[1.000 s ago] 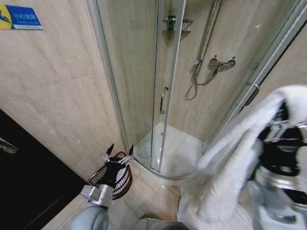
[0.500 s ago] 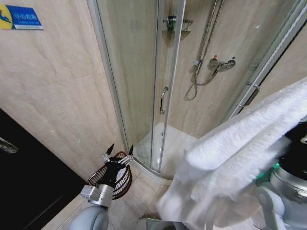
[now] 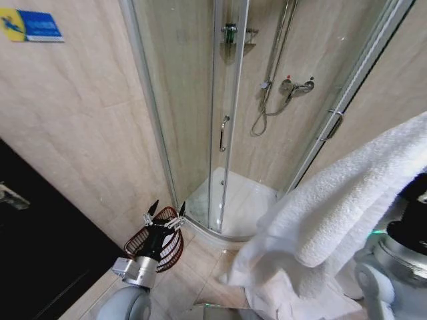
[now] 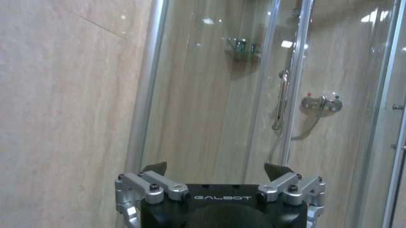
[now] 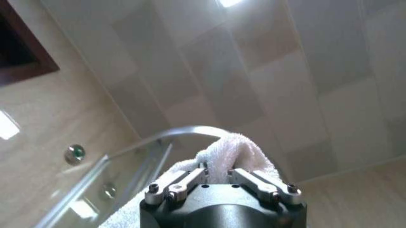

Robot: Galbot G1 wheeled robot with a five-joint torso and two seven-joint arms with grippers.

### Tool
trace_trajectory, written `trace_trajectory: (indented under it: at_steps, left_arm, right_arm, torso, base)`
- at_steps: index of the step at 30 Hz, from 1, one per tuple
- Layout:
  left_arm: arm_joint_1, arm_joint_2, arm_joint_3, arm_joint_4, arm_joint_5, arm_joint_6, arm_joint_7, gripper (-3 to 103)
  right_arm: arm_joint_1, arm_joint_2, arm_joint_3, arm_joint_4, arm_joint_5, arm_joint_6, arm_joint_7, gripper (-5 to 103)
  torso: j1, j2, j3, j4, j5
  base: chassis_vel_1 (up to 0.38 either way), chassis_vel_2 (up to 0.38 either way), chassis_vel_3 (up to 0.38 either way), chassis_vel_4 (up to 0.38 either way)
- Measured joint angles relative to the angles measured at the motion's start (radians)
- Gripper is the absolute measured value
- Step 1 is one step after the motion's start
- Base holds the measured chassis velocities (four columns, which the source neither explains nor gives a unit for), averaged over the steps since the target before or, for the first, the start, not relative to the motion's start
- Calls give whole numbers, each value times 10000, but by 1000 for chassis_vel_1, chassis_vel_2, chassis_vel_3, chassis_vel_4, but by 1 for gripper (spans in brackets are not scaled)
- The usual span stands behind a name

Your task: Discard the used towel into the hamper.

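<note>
Beige tiled floor (image 3: 223,277), carrying the hamper (image 3: 172,241) near the wall and the white shower tray (image 3: 240,207) just beside it, behind glass.

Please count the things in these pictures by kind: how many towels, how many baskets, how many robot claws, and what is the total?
Towels: 1, the white towel, held in the right claw.
Baskets: 1, the hamper on the floor.
Claws: 2, with the left claw open above the hamper.
Total: 4
</note>
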Motion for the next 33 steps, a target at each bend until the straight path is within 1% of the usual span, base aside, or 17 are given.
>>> trace_trajectory:
  at_steps: [1, 2, 7, 10, 14, 18, 21, 22, 23, 25, 30, 32, 33]
  left_arm:
    - [0, 1, 0, 0, 0, 0, 0, 100]
    - [1, 0, 0, 0, 0, 0, 0, 100]
    - [-2, 0, 0, 0, 0, 0, 0, 100]
    - [-3, 0, 0, 0, 0, 0, 0, 100]
    - [-3, 0, 0, 0, 0, 0, 0, 100]
    - [-2, 0, 0, 0, 0, 0, 0, 100]
    - [0, 0, 0, 0, 0, 0, 0, 100]
    - [0, 0, 0, 0, 0, 0, 0, 100]
    - [0, 0, 0, 0, 0, 0, 0, 100]
    - [0, 0, 0, 0, 0, 0, 0, 100]
    - [0, 0, 0, 0, 0, -1, 0, 100]
    - [-1, 0, 0, 0, 0, 0, 0, 100]
    - [-1, 0, 0, 0, 0, 0, 0, 100]
  right_arm:
    - [22, -8, -1, -97, -59, 116, -207, 6]
    - [36, -8, -16, -169, -103, 217, -369, 6]
    - [61, -77, -92, -194, -72, 234, -546, 6]
    - [214, -371, -85, -254, 48, 194, -695, 6]
    - [293, -488, -113, -277, 105, 163, -785, 6]
    - [375, -594, -233, -260, 201, 23, -796, 6]
    - [816, -1167, -312, -271, 659, -318, -732, 6]
    - [816, -1167, -312, -271, 659, -318, -732, 6]
    - [1046, -1431, -381, -394, 876, -390, -771, 6]
    - [1311, -1708, -451, -606, 1098, -440, -868, 6]
    - [1540, -1897, -482, -688, 1475, -607, -966, 6]
    - [1630, -2002, -589, -605, 1670, -837, -856, 6]
    - [1630, -2002, -589, -605, 1670, -837, -856, 6]
  torso:
    - [-5, 2, -3, -3, -8]
    - [-7, 4, -4, -6, -1]
    - [-1, 1, 0, -7, 2]
    - [10, -3, 3, -2, -1]
    - [10, -4, 3, -2, -1]
    - [6, -3, 2, -7, 2]
    - [1, -2, 0, -7, -2]
    - [1, -2, 0, -7, -2]
    - [1, -1, 0, -4, -4]
    - [3, -2, 1, -2, 0]
    - [4, -2, 1, -5, 1]
    - [3, -2, 1, -6, 0]
    - [3, -2, 1, -6, 0]
  base:
    - [72, -99, -99, 122]
    - [72, -99, -73, 67]
    - [18, -34, -29, 16]
    - [-31, 18, 26, -35]
    - [-4, 9, 28, -8]
    - [0, 0, 0, 0]
    - [0, 0, 0, 0]
    - [0, 0, 0, 0]
    - [0, 0, 0, 0]
    - [0, 0, 0, 0]
    - [0, 0, 0, 0]
    - [0, 0, 0, 0]
    - [0, 0, 0, 0]
